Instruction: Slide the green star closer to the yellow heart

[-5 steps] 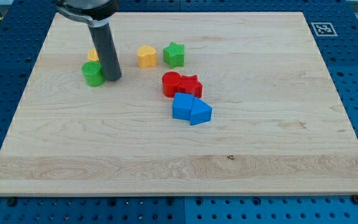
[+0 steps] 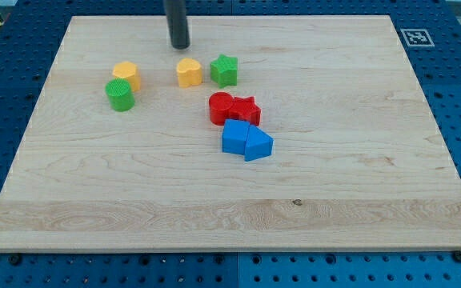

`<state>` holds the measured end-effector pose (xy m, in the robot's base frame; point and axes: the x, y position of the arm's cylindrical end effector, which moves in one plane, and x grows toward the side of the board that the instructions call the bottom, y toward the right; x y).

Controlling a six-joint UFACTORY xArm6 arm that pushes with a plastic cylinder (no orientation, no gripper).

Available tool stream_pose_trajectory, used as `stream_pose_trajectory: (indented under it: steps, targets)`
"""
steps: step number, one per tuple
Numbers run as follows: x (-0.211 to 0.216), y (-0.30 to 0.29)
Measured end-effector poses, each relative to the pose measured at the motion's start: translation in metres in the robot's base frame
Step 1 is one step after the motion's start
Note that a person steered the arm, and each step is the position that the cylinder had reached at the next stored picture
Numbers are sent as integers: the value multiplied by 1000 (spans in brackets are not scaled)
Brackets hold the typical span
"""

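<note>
The green star (image 2: 224,70) sits in the upper middle of the wooden board (image 2: 358,160). A yellow heart-like block (image 2: 188,72) lies just to its left with a small gap between them. My tip (image 2: 180,46) rests on the board above the yellow heart, slightly to its left, touching no block. A second yellow block (image 2: 126,75) of unclear shape lies further left, with a green cylinder (image 2: 119,94) touching its lower edge.
A red cylinder (image 2: 220,106) and a red star (image 2: 247,110) touch each other below the green star. A blue cube (image 2: 235,137) and a blue wedge-like block (image 2: 258,145) sit just below them. A marker tag (image 2: 415,37) is at the board's top right corner.
My tip has moved from beside the green cylinder up and to the right, near the board's top edge. The left yellow block is now uncovered. No block has moved.
</note>
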<state>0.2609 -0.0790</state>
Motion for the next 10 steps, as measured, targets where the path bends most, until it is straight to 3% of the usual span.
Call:
stream_pose_trajectory:
  steps: [3,4,6,10]
  targets:
    - [-5,101]
    - [1,105]
    - [55,105]
    - [62,88]
